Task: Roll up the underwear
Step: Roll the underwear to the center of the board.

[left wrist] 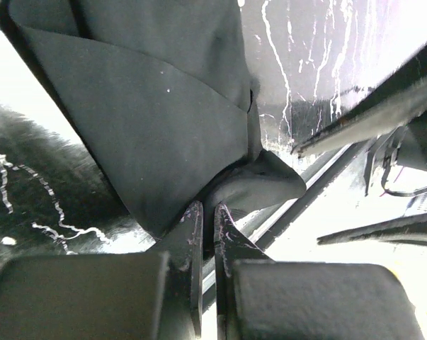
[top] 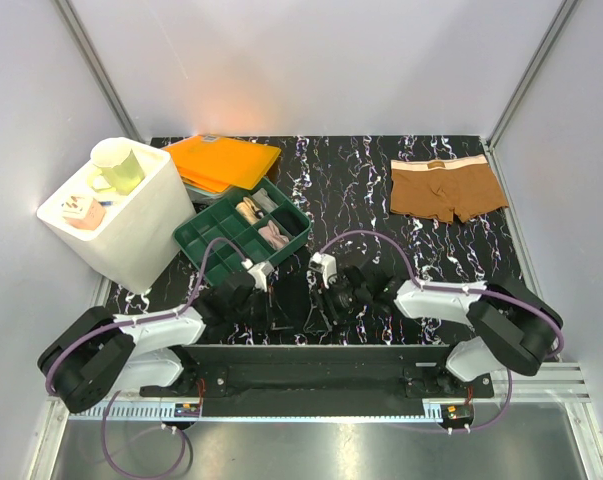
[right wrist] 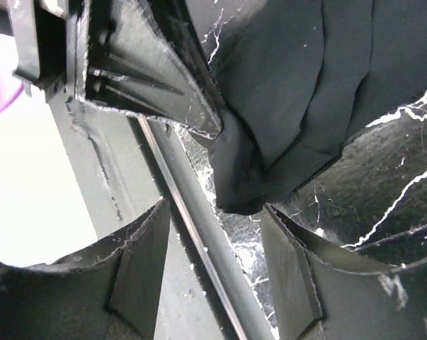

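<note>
Left gripper [left wrist: 206, 212] pinches a corner of the black boxer briefs [left wrist: 163, 127]; right gripper [right wrist: 217, 207] gapes beside it. Only the overhead view shows the brown boxer briefs [top: 446, 190], well apart.

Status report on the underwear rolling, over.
Left gripper pinching black underwear. Right gripper open beside it. Brown underwear flat, far right, untouched. Green tray close behind.
</note>
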Motion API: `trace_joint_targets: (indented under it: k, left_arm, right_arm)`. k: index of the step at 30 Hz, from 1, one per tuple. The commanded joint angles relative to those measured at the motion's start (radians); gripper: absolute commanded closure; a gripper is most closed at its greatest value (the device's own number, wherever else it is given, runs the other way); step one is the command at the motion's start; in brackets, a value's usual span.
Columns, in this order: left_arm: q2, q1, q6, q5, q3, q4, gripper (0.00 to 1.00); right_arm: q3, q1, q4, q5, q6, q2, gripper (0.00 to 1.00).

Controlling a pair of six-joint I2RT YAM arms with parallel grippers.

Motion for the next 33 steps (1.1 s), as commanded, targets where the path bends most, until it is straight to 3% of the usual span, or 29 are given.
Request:
trace_joint_targets:
  k: [1,13,20,33]
  left_arm:
    - [0.013,0.031,-0.036,0.053,-0.001,-0.031,1.00]
    - [0.012,0.073,-0.055,0.139,-0.015,0.002,1.00]
    - [0.029,0.088,-0.067,0.173,-0.030,0.044,1.00]
    - [0.049,0.101,-0.053,0.202,-0.031,0.066,1.00]
  right_arm:
    - [-0.038,0.035,0.139,0.141,-0.045,-0.060,0.38]
    - [-0.047,0.055,0.198,0.133,-0.100,-0.003,0.42]
    - [-0.030,0.063,0.207,0.083,-0.106,0.050,0.51]
    - [-0.004,0.064,0.236,0.060,-0.100,0.080,0.81]
